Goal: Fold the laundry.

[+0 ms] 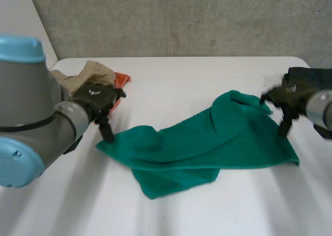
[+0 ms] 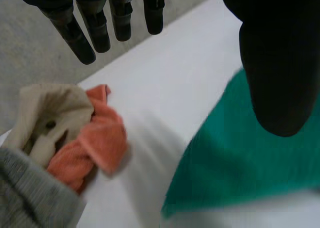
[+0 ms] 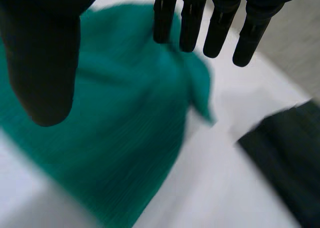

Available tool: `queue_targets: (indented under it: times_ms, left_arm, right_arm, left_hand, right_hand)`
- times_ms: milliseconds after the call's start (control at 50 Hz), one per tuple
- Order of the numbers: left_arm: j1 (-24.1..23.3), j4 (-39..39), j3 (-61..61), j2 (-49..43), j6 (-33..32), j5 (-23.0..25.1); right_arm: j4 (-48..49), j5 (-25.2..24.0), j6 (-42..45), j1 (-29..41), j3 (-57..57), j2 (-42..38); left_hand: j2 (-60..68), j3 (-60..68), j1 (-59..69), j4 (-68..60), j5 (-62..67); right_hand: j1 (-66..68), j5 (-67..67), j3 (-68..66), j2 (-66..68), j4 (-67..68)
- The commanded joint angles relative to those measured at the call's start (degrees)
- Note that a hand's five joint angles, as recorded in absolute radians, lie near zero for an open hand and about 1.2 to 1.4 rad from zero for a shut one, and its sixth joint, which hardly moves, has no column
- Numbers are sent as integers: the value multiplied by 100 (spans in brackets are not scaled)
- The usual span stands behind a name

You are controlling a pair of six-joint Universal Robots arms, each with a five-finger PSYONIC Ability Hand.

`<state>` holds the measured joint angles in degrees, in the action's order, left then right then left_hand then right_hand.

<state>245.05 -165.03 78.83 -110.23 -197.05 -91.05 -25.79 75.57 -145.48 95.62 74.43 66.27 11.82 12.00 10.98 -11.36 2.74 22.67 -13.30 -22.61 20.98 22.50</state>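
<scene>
While towel lay rumpled, left hand hovered 9 o'clock, right hand 3, both spread; firm corner pinches looked wise.

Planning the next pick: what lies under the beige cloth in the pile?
An orange cloth pokes out from under the beige cloth, with grey fabric beside it. Anything deeper is covered.
</scene>
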Motion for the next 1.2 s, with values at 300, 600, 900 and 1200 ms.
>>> queue_targets:
  times_ms: [300,600,900,1200]
  left_arm:
    - [835,-670,264,-1281,-1705,1573]
    - [175,-1514,185,-1335,-1899,457]
    - [149,-557,-358,-1290,-2250,-26]
    - [-62,-731,-5815,-1958,-1390,-448]
  right_arm:
    - [3588,-1281,758,-1019,2480,-448]
    - [2871,-1211,397,-1195,2462,289]
    - [-497,-728,2357,-941,1259,150]
    - [3692,950,-717,-96,-2801,-923]
  left_hand:
    - [-182,-200,-98,136,-274]
    - [6818,6800,6902,-6864,6726]
    - [6818,6800,6902,-6864,6726]
    - [6818,6800,6902,-6864,6726]
  right_hand:
    - [2702,-2639,-2708,2871,2719]
    - [5733,-5670,-5739,5902,5750]
    - [5733,-5670,-5739,5902,5750]
    - [5733,-5670,-5739,5902,5750]
